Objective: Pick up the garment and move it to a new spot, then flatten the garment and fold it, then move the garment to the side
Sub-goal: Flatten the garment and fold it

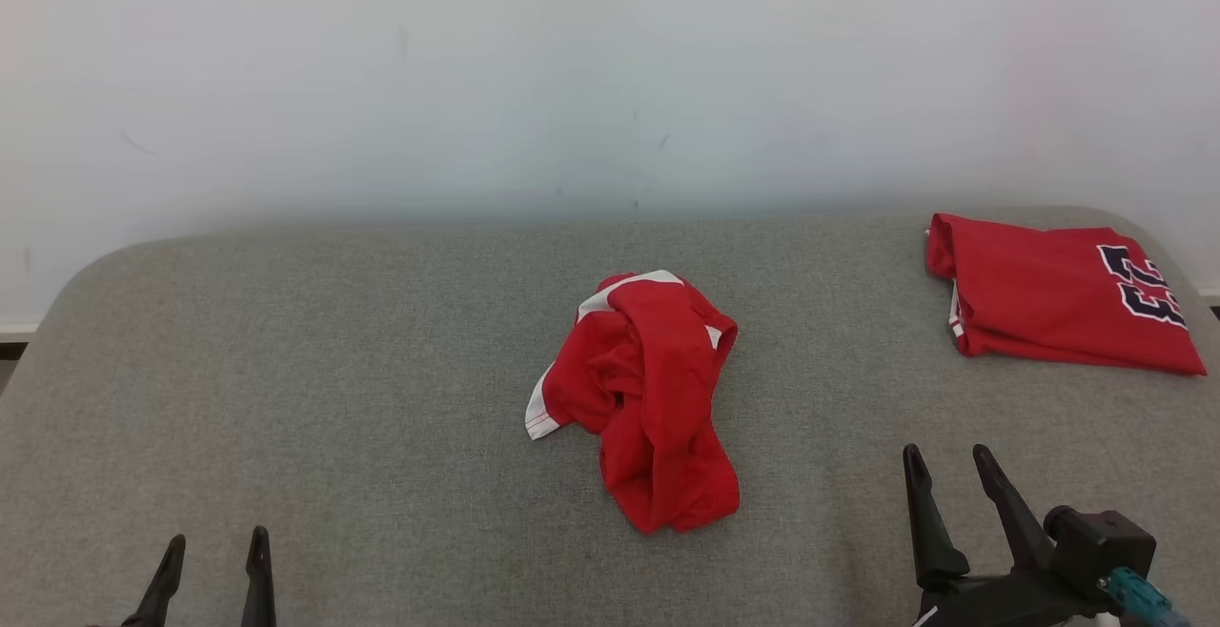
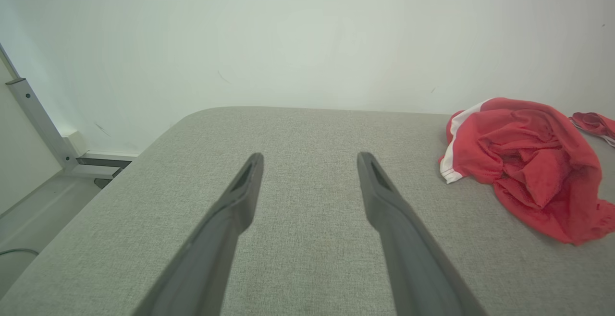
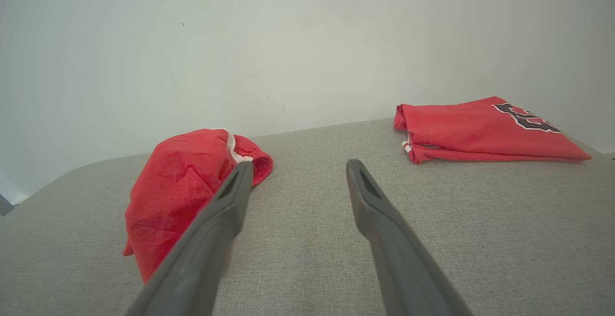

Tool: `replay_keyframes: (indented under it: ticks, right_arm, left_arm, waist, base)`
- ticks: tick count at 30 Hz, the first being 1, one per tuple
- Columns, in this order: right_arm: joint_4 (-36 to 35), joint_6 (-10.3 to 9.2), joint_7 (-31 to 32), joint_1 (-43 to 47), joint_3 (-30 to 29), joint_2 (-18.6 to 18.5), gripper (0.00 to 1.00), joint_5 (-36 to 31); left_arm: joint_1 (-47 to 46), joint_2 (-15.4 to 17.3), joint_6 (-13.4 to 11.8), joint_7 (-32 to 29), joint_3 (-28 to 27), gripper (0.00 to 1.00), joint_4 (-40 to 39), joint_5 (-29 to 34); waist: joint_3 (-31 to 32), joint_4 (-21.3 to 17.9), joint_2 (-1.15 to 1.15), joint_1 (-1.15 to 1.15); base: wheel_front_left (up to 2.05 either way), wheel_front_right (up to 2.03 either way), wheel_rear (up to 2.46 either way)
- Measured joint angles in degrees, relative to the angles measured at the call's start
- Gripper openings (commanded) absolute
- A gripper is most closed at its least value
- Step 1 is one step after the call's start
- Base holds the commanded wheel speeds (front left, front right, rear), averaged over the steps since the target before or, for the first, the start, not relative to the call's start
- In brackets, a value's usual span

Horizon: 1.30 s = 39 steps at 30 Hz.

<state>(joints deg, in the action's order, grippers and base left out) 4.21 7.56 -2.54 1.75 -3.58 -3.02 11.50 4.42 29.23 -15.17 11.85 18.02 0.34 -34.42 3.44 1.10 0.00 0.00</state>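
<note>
Grey surface (image 1: 334,351): crumpled red garment (image 1: 648,408) mid-surface, both pincers apart, empty

**Three views over one grey surface**

The head camera looked forward and down across the surface (image 1: 286,370) toward the wall (image 1: 610,65), from above its near edge. Each wrist camera sat low and close over the surface, looking along the left gripper (image 2: 311,157) or the right gripper (image 3: 299,163) toward that wall. All three views shared the garment (image 1: 648,398). The head and right wrist views shared the folded shirt (image 1: 1058,298).
</note>
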Motion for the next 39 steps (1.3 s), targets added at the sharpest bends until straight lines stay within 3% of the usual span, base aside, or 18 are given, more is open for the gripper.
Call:
replay_keyframes:
  ticks: [39]
  right_arm:
    - [-1.4, 0.00, 1.5, 0.1, -0.4, 0.0, 1.00, -0.3]
  left_arm:
    - [0.2, 1.0, 0.0, -0.1, -2.3, 1.00, -1.3, -3.4]
  waist:
    - [0.0, 0.2, 0.00, 0.00]
  base:
    - [0.00, 0.00, 0.00]
